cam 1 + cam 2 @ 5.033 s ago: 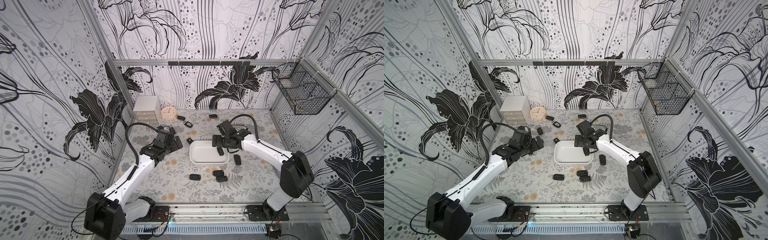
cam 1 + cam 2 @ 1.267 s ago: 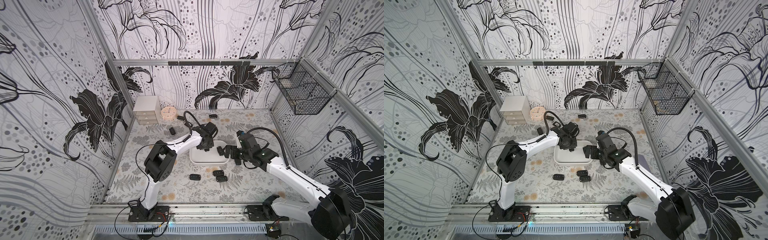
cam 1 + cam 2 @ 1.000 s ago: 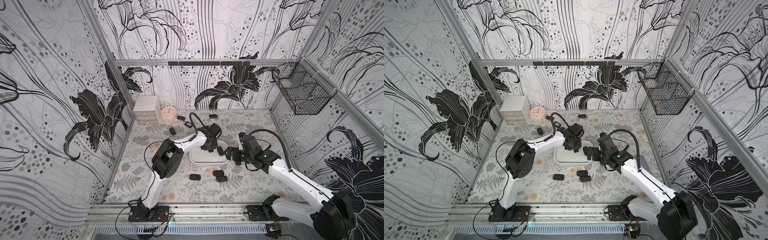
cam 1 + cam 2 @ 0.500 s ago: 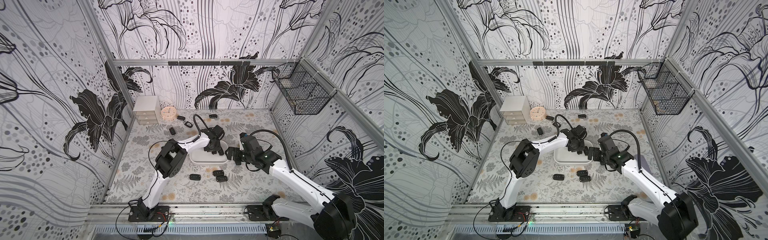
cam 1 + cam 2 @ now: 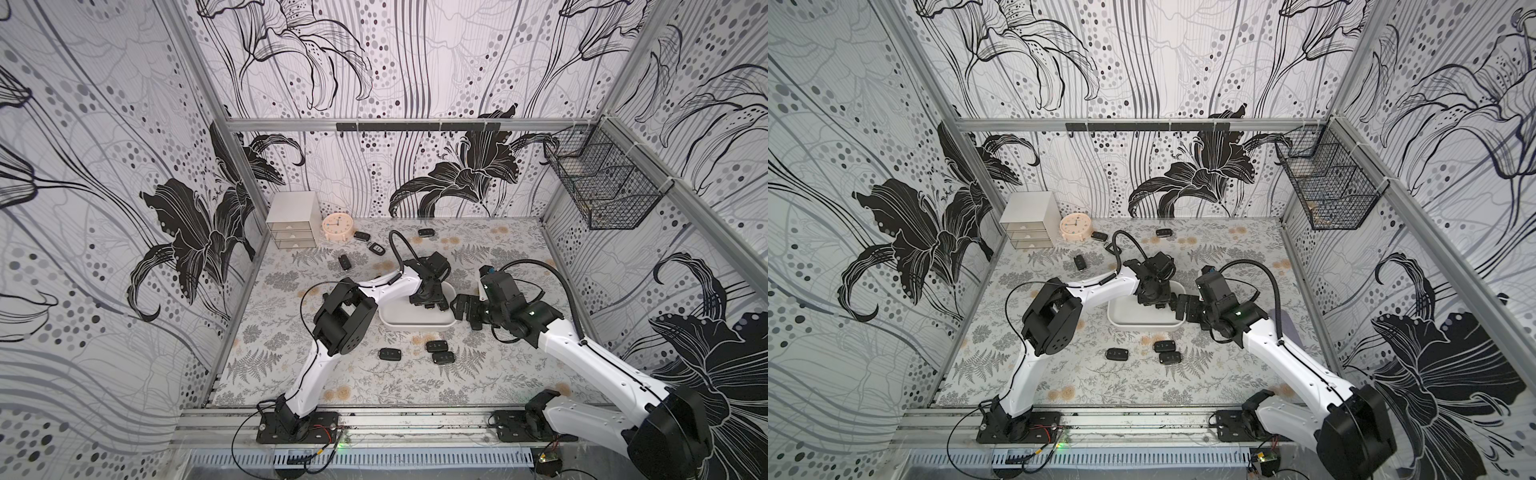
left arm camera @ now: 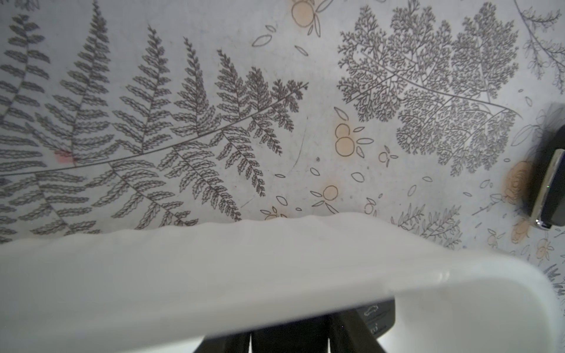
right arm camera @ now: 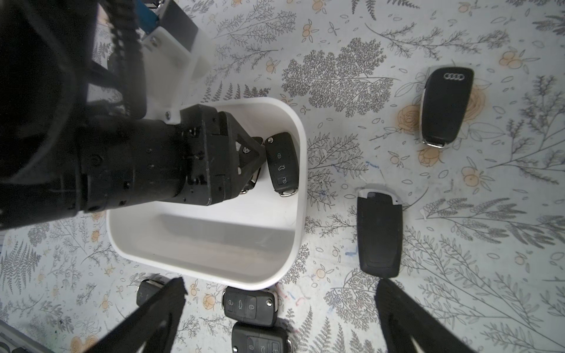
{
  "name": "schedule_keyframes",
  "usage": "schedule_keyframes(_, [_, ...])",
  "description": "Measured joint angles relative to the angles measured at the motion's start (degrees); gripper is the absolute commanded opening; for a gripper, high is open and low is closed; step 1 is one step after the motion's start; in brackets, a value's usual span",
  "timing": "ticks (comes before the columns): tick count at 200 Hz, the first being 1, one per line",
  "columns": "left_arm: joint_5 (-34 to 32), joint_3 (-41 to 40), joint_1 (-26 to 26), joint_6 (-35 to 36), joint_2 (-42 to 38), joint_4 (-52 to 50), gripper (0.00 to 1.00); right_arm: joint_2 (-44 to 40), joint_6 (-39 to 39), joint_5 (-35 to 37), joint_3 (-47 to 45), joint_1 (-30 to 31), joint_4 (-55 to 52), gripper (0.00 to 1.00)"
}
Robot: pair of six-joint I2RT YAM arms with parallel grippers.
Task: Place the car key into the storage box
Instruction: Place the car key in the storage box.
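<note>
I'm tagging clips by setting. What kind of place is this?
Probably a robot test cell dressed as a home corner: an aluminium frame holding flower-print wall panels, two white arms bolted to a front rail, and car keys scattered around a white storage box on a fern-print table.

storage box: smooth white plastic, slightly glossy
car key: matt black plastic, chrome-look trim
tabletop: matt printed sheet

Left arm, right arm: white link shells, black joint housings, black corrugated cable looped near each wrist. Left pincer body black, small screws; white bracket on it, silver screws.
</note>
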Motion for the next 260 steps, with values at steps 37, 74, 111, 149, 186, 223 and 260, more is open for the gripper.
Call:
schedule_keyframes(37, [0.0,0.0,0.0,0.0,0.0,0.3,0.41,-0.3,0.2,0.0,-0.6,0.0,0.0,1.00])
schedule_keyframes(74, [0.0,0.0,0.0,-0.2,0.0,1.0,0.52,-0.4,0.2,0.0,-0.6,0.0,0.0,1.00])
schedule_keyframes(111, [0.0,0.0,0.0,-0.2,0.0,1.6,0.52,-0.5,0.2,0.0,-0.6,0.0,0.0,1.00])
schedule_keyframes(149, [-0.1,-0.9,0.0,-0.2,-1.8,1.7,0.53,-0.6,0.4,0.3,-0.6,0.0,0.0,1.00])
schedule_keyframes(186, [-1.0,-3.2,0.0,-0.3,-7.8,1.8,0.61,-0.3,1.3,1.3,-0.6,-0.6,-0.1,1.00])
schedule_keyframes(223, [-2.2,-6.2,0.0,0.2,-15.6,1.8,0.96,2.3,1.7,2.1,0.7,-2.4,-1.1,0.97])
schedule_keyframes(260, [-2.8,-10.0,0.1,1.4,-21.6,1.9,0.99,5.2,2.8,2.4,1.6,-6.2,-1.7,0.90])
